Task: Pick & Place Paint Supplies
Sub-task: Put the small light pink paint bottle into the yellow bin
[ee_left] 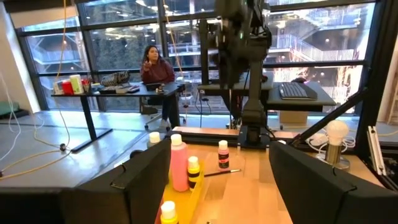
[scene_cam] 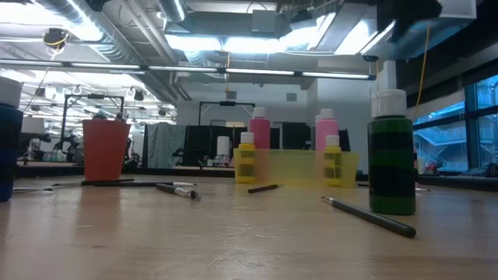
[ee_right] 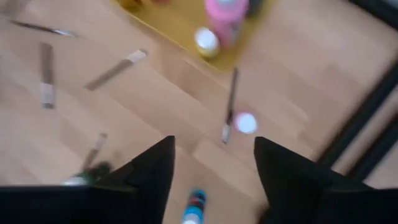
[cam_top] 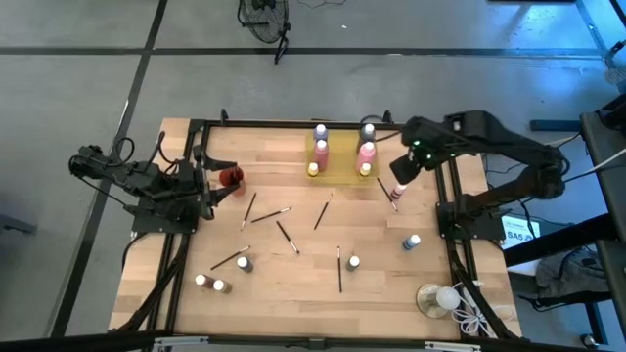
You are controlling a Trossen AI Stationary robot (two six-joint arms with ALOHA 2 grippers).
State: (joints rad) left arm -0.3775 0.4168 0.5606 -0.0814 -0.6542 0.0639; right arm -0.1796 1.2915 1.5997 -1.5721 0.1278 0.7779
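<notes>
A yellow tray at the table's far middle carries several white-capped bottles: two pink, two yellow and two taller ones behind. Loose small bottles and dark-handled brushes lie scattered over the wood. My right gripper hangs open above a small reddish bottle standing beside a brush, just right of the tray. My left gripper waits open at the table's left, next to a red cup.
A clear round dish with a white ball and cord sits at the near right corner. A blue-labelled bottle stands near the right edge. Black frame rails run along both sides. A person sits at a desk beyond the table.
</notes>
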